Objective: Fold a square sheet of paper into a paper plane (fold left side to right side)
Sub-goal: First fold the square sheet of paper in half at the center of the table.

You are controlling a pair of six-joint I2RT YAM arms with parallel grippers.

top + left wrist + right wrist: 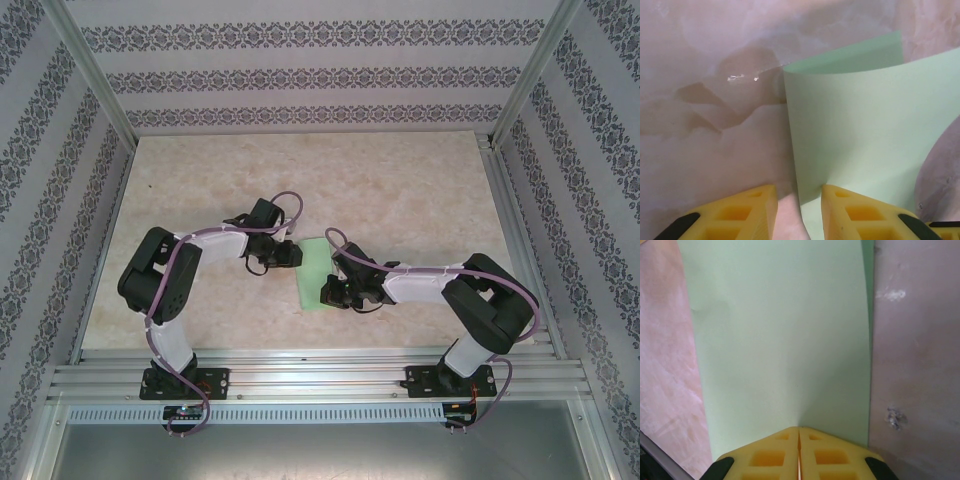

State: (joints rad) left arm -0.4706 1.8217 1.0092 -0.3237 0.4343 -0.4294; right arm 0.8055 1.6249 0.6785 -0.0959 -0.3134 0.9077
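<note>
The sheet (316,272) lies on the table (400,190) between the two grippers, doubled over itself into a narrow strip. In the left wrist view its upper layer bows up off the lower one, so the fold looks laid over but not yet creased flat. The right gripper (333,292) sits at the sheet's near end, its jaws closed tip to tip on the paper. It seems to be pinching the layers so they stay aligned. The left gripper (287,255) is at the sheet's left side, jaws partly open with an edge of the bowed layer running between them, likely placed to press it down. Both arms reach in low with elbows bent outward and wrists turned toward the sheet
</note>
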